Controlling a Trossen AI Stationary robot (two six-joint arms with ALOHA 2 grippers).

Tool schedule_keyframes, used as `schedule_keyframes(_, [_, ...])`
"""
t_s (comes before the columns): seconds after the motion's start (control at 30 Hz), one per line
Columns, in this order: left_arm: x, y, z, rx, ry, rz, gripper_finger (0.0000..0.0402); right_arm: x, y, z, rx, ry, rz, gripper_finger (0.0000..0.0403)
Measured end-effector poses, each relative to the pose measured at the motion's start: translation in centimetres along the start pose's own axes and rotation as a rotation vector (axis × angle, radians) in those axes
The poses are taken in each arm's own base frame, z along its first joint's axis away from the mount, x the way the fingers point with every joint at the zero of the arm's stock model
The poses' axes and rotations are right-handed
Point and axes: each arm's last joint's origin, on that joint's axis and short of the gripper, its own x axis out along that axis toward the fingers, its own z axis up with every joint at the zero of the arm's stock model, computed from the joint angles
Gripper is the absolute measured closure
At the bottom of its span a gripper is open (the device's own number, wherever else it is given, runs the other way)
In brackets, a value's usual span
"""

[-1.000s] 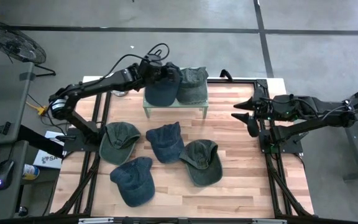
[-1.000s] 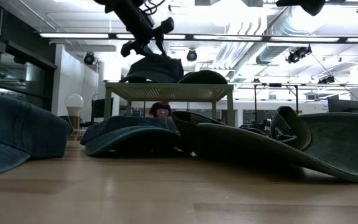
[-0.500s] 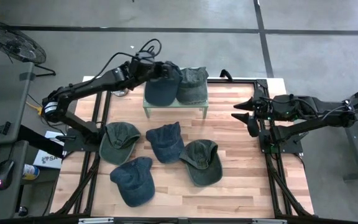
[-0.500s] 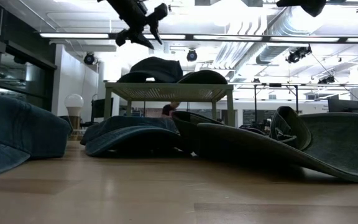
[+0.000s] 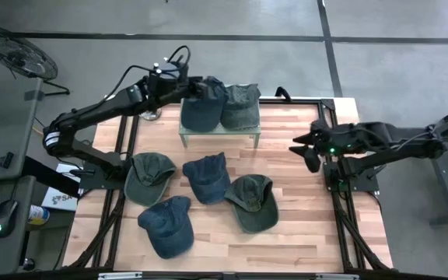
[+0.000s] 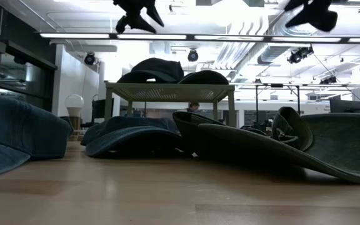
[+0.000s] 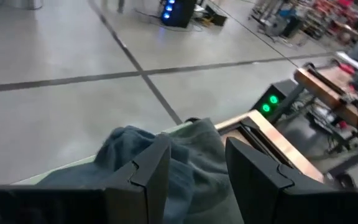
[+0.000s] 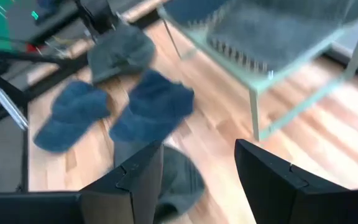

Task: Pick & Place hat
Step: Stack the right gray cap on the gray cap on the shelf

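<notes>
A dark blue hat [image 5: 203,107] and an olive-green hat [image 5: 240,106] lie side by side, crowns up, on a small pale-green stand [image 5: 218,134] at the table's far middle. My left gripper [image 5: 191,84] hangs open above the blue hat's far left side, clear of it, with both hats showing past its fingers [image 7: 197,168]. My right gripper [image 5: 300,148] hovers open high over the table's right side, nothing between its fingers [image 8: 197,180].
Several more hats lie on the wooden table in front of the stand: a green hat [image 5: 148,177], a blue hat [image 5: 207,177], a green hat [image 5: 253,202] and a blue hat [image 5: 166,225]. Bare wood shows at the right and along the near edge.
My left gripper has risen off the top of the blue hat on the stand and drawn back toward the table's far left, staying open. The blue hat stays on the stand. My right gripper has rolled about its own axis and dipped a little.
</notes>
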Motion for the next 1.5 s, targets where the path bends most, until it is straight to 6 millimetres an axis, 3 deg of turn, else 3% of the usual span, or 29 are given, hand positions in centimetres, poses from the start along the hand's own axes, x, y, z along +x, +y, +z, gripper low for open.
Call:
schedule_keyframes(0.3, [-0.7, -2.1, -0.5, 0.173, 0.015, -0.194, 0.025, 3.8, -0.7, -3.3, 0.2, 0.125, -0.003, 0.021])
schedule_keyframes(0.63, [-0.9, -2.6, -1.0, 0.217, 0.097, -0.347, 0.025, 7.4, -0.9, -7.7, 0.454, 0.292, 0.115, 0.021])
schedule_keyframes(1.17, [-1.0, -2.8, -1.4, 0.254, 0.163, -0.463, 0.025, 10.8, 2.6, -13.5, 0.485, 0.54, 0.044, 0.021])
schedule_keyframes(1.5, [-1.0, -2.8, -1.4, 0.255, 0.167, -0.461, 0.025, 12.8, 4.0, -15.8, 0.534, 0.556, -0.008, 0.021])
